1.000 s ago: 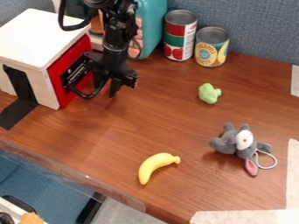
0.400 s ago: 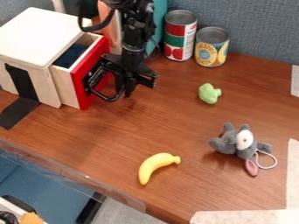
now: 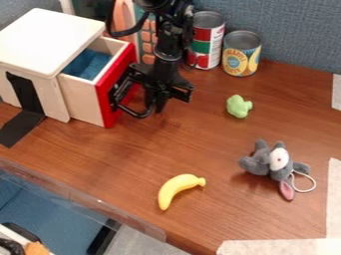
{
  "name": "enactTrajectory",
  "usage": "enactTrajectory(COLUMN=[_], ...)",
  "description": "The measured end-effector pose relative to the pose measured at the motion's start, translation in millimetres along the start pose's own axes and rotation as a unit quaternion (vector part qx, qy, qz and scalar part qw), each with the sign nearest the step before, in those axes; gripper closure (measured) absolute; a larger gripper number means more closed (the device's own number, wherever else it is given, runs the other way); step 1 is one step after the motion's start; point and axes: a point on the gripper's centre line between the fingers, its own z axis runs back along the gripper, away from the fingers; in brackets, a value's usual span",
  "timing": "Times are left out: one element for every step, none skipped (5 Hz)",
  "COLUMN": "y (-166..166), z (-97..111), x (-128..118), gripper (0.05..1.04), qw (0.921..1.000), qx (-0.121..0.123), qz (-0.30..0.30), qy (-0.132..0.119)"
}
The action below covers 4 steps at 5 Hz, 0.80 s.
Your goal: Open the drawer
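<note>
Drawer (image 3: 81,101) and white-topped box (image 3: 50,37) stood at the far left of the table (image 3: 200,129), the drawer well out of its opening, with something blue (image 3: 90,63) inside it. To me it looked like light, stiff wood, likely to run easily if drawn straight, but apt to bind if pulled askew, or to tip down if drawn too far. The place to take hold was the black handle (image 3: 138,114) on the red front (image 3: 106,107); the flat front itself seemed to give little to grip and might have been slippery. The gripper (image 3: 158,103) hung right beside that handle, though from where I stood I couldn't tell whether its jaws were spread, pressed together or pinching the handle. A second earlier the red front had sat close against the box; then a gap had opened, and by now it was wider, baring more of the side panel and of the blue inside. The gripper had shifted the same way, away from the box, while the box, the banana (image 3: 174,190) and the grey plush toy (image 3: 266,162) had kept their places.
</note>
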Motion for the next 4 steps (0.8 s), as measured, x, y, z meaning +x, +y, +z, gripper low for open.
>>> enactTrajectory(y=[-39,-58,-58,-54], z=[10,14,15,28], x=[3,1,-2,1], gripper=[0.953,0.909,0.681,0.373], qw=[0.9998,0.9995,0.9996,0.9979], qx=[-0.017,-0.024,-0.022,-0.022], qz=[0.0,-0.015,0.018,0.057], qy=[-0.012,-0.016,-0.004,-0.02])
